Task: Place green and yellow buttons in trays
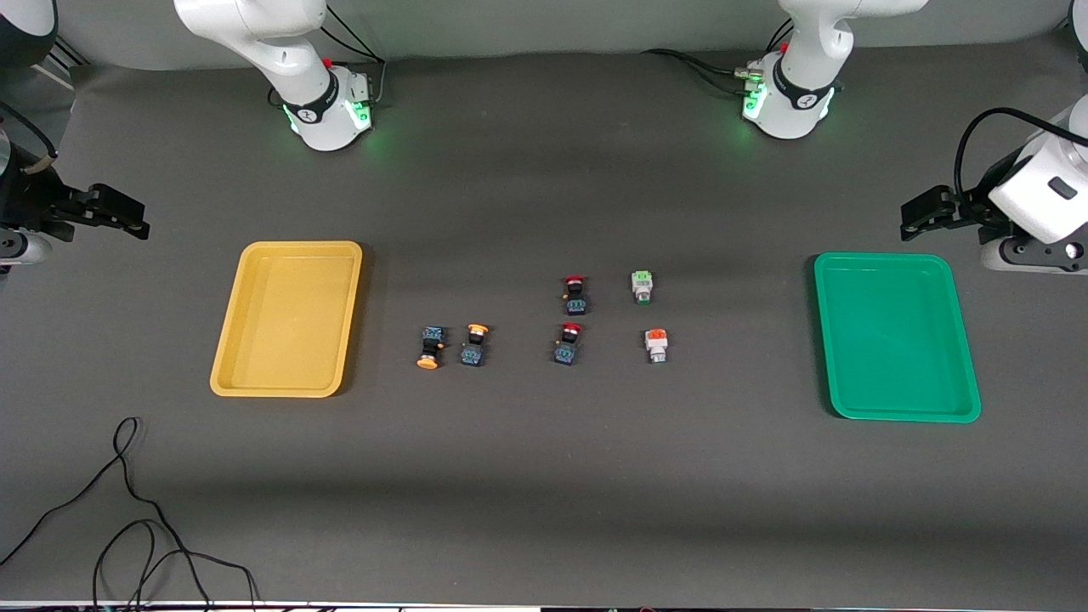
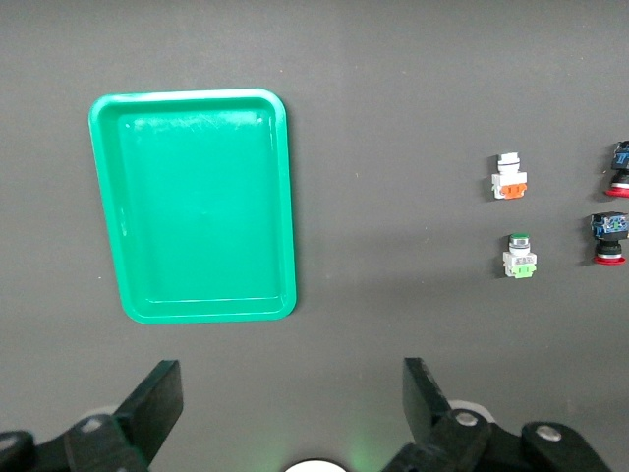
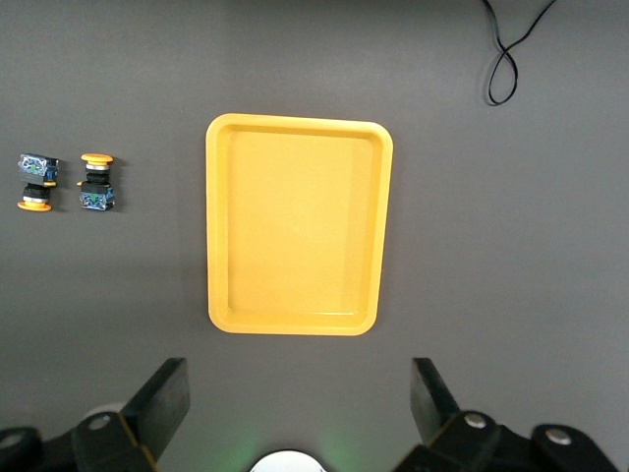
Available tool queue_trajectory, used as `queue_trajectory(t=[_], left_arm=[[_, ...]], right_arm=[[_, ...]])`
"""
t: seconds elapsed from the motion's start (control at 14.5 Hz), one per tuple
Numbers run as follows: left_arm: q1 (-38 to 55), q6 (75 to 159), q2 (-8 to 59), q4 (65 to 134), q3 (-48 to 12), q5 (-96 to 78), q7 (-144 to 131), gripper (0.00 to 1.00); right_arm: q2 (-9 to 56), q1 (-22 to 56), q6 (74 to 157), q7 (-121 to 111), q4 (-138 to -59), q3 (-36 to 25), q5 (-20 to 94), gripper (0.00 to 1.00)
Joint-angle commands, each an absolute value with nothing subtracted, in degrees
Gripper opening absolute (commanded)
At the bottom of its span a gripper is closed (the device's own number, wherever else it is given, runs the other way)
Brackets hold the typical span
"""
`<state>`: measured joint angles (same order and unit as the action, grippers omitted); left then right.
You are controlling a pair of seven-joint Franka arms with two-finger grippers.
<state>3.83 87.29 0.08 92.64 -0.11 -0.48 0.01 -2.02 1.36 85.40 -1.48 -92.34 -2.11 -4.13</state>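
— Where do you start? Both trays are bare; the left gripper point(image 2: 290, 413) hangs spread wide and unloaded, the green tray point(image 2: 110, 211) under it, the green-topped button point(image 2: 520, 257) well off toward mid-table.

— And the right gripper point(image 3: 295, 413)?

— Equally wide, holding nothing, over the yellow tray point(image 3: 218, 226), the orange-capped buttons off to one side

No legible text – labels, nos. – anywhere.

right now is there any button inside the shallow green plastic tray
No, the shallow green plastic tray holds nothing, and the white-bodied green-topped button lies on the table beside it.
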Motion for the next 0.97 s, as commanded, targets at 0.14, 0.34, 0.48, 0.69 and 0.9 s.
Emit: queue_trajectory(t=[0.14,0.34,0.48,0.69,0.9], left_arm=[[3.69,86.84,-0.09,92.02,-0.18,-0.18,0.53,1.0],[3.69,86.92,-0.09,92.02,-0.18,-0.18,0.53,1.0],[3.69,86.84,-0.09,92.02,-0.18,-0.18,0.53,1.0],[3.6,86.84,-0.09,92.02,-0.18,-0.18,0.53,1.0],[3.6,86.84,-0.09,92.02,-0.18,-0.18,0.53,1.0]], right_arm=[[-1.59,1.67,85.96,-2.46,-91.76,-3.6,-2.46,1.0],[-1.41,1.93,85.96,-1.93,-91.67,-3.6,-2.37,1.0],[-1.41,1.85,85.96,-1.93,-91.67,-3.6,-2.37,1.0],[-1.41,1.85,85.87,-1.93,-91.67,-3.69,-2.02,1.0],[-1.32,1.76,86.04,-1.85,-91.67,-3.69,0.08,1.0]])
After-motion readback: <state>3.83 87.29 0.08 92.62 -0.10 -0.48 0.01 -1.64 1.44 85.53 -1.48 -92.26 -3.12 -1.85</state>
